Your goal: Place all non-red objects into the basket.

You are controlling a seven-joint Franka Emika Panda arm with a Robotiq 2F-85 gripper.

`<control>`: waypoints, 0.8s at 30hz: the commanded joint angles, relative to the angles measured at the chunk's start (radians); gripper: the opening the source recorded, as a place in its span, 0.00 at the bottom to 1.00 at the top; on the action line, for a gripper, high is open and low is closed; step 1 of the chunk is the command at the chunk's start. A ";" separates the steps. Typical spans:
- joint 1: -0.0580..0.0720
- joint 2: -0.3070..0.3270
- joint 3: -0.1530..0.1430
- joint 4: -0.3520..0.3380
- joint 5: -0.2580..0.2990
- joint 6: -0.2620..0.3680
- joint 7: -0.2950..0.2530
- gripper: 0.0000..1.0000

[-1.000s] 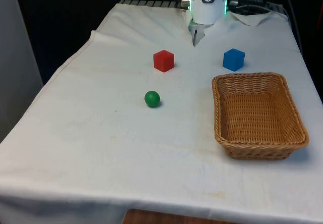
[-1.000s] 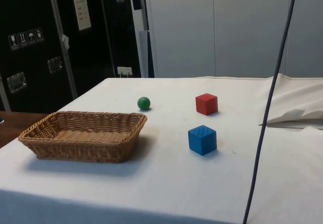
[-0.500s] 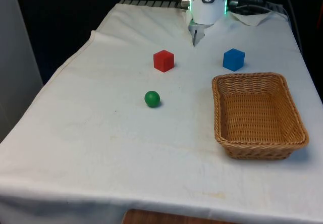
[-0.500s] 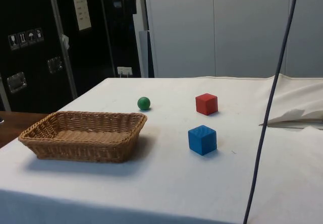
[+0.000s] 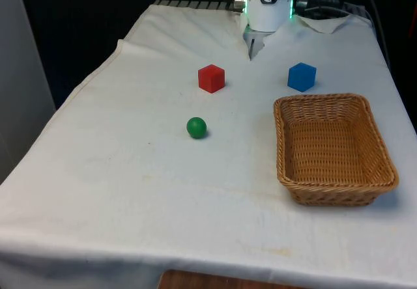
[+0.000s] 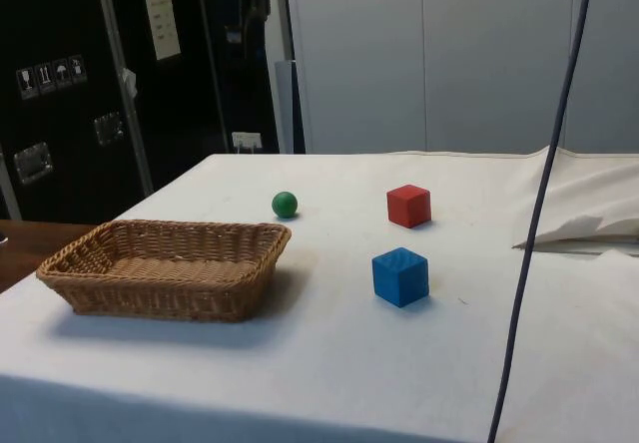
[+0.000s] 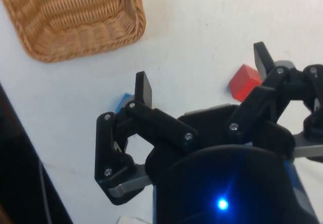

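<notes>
A green ball (image 5: 196, 127) (image 6: 285, 204) lies on the white cloth, left of the basket in the front view. A blue cube (image 5: 301, 76) (image 6: 400, 276) sits just beyond the basket's far rim. The red cube (image 5: 212, 78) (image 6: 409, 206) stands to the front view's left of the blue one. The wicker basket (image 5: 278, 121) (image 6: 160, 298) (image 7: 133, 30) holds nothing. My gripper (image 7: 203, 72) hangs high over the table, open, nothing between its fingers. Below it I see the red cube (image 7: 245, 81), and the blue cube (image 7: 123, 103) partly hidden behind one finger (image 7: 144, 88).
The robot's base (image 5: 267, 12) stands at the table's far end. A dark cable (image 6: 544, 194) hangs down across the side view, near a rumpled fold of cloth (image 6: 589, 225). Open cloth stretches in front of the ball and the basket.
The hanging cable in the side view has swung a little. The cubes, the ball and the basket have stayed where they were.
</notes>
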 commanded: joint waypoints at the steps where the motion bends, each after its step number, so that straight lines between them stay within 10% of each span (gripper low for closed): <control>1: -0.001 0.011 -0.001 -0.001 0.001 0.019 -0.010 1.00; 24: -0.012 0.117 -0.057 0.042 -0.004 0.047 -0.054 1.00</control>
